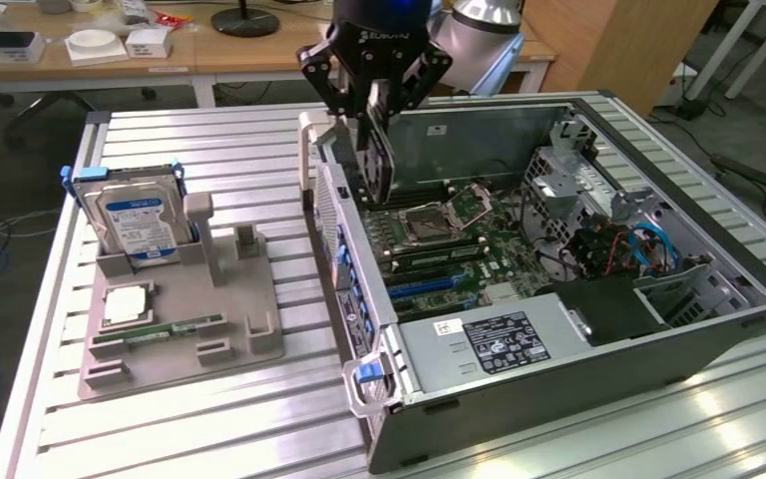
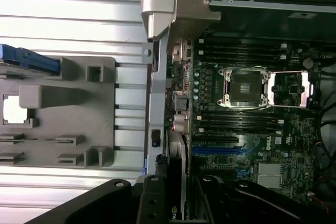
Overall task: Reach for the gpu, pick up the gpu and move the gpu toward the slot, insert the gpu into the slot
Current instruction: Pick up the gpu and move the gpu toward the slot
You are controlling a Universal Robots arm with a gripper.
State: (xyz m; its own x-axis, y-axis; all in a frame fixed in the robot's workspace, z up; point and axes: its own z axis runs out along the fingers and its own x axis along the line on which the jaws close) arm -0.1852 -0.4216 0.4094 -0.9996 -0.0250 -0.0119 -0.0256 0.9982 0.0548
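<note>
My gripper hangs over the open computer case near its wall on the exterior view's left. It is shut on the gpu, a thin dark card held on edge and hanging down toward the motherboard. In the wrist view the gpu shows edge-on between the black fingers, beside the case's rear wall. The blue slot lies on the motherboard below and nearer the camera than the card. In the wrist view the slot sits just beside the card's line, and the card stays above the board.
A grey fixture tray on the exterior view's left holds a hard drive with a blue label, a CPU and a green memory stick. Inside the case are the CPU socket, power supply and cables.
</note>
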